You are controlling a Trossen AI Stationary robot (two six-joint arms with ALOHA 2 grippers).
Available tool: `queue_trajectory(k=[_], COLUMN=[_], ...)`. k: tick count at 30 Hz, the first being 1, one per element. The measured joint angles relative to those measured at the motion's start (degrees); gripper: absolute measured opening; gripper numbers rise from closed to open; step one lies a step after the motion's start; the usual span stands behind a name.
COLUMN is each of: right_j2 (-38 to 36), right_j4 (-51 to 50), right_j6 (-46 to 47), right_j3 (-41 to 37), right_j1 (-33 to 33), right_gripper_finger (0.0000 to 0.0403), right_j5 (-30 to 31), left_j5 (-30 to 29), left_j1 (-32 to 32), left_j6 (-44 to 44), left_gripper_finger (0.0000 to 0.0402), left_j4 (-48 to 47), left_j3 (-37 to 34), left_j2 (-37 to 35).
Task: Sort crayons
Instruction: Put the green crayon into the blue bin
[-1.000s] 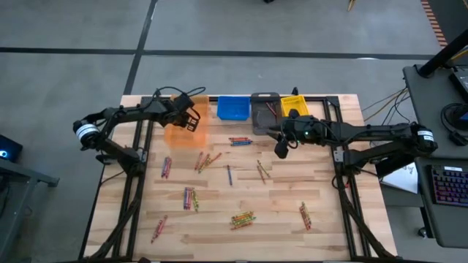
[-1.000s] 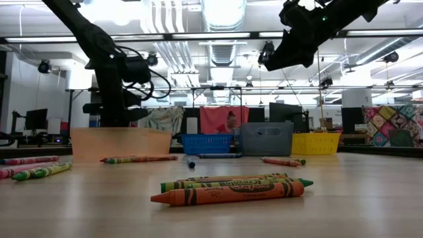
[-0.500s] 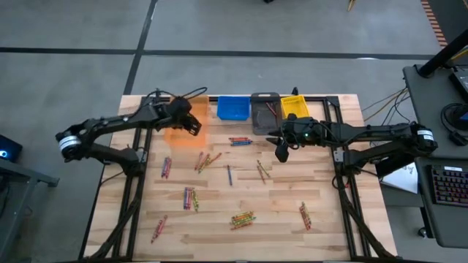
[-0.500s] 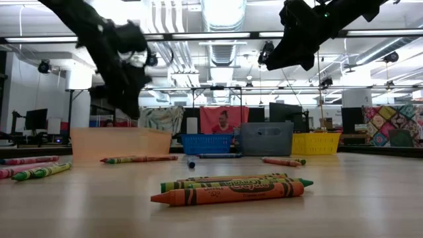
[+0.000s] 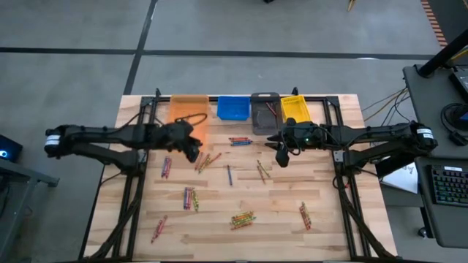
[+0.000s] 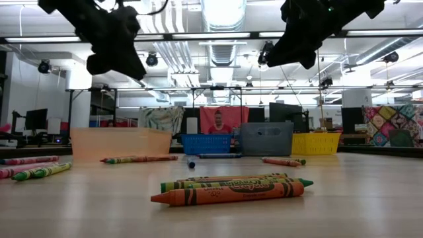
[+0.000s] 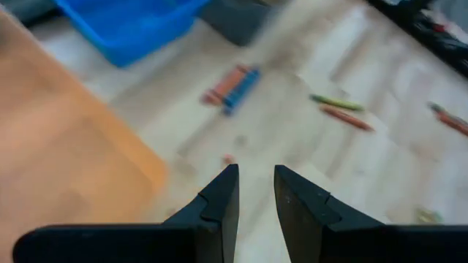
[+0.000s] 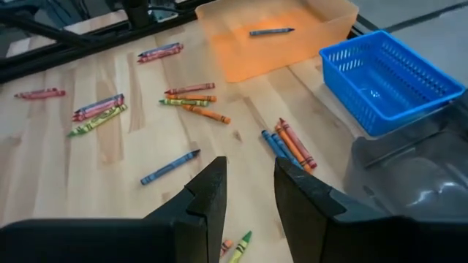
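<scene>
Many crayons [image 5: 242, 218] are scattered loose across the wooden table [image 5: 322, 234], in small clusters and singly; one dark crayon [image 8: 271, 31] is already lying in the orange bin [image 8: 278, 36], beside the blue bin [image 5: 233, 108], grey bin [image 5: 265, 109] and yellow bin [image 5: 294, 107] at the far edge. The left gripper [image 5: 191, 148] is held above the table near the orange bin, its fingers [image 7: 219, 204] parted by a narrow gap with nothing between them. The right gripper [image 5: 281, 155] is held above the table in front of the grey bin, likewise slightly parted and empty. Trouble is judged likeliest at the clusters: where crayons lie touching, two colours could be pinched together, or a neighbour could be nudged and rolled away. With so narrow a gap, a crayon could also be pushed aside rather than straddled. Since both arms are reaching toward the table's middle, a collision could be caused.
</scene>
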Motion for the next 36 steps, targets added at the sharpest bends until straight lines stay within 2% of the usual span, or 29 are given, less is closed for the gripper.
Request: queue_trajectory(k=[4, 9, 13, 20, 27, 36], right_j2=[0.0, 0.0, 0.0, 0.0, 0.0, 0.0], right_j4=[-0.7, -0.9, -1.2, -3.0, -8.6, -10.1], right_j6=[0.9, 0.8, 0.2, 1.3, 5.0, 7.3], right_j3=[0.0, 0.0, 0.0, 0.0, 0.0, 0.0], right_j1=[0.1, 0.1, 0.1, 0.3, 3.0, 4.6], right_gripper_finger=[0.0105, 0.0105, 0.0105, 0.0105, 0.0105, 0.0105], right_j5=[0.0, 0.0, 0.0, 0.0, 0.0, 0.1], left_j5=[1.0, 0.8, 0.7, 2.0, 2.4, -7.6], left_j1=[-6.4, -13.7, -16.9, -17.4, -17.4, -17.3], left_j6=[-4.5, -3.9, -2.9, -3.2, -3.2, -3.7], left_gripper_finger=[0.007, 0.007, 0.007, 0.007, 0.007, 0.0076], left_j4=[-0.9, -0.6, -0.5, -2.1, -6.4, -9.0], left_j3=[0.0, 0.0, 0.0, 0.0, 0.0, 0.0], left_j2=[0.3, 2.9, 5.9, 11.2, 13.5, 14.8])
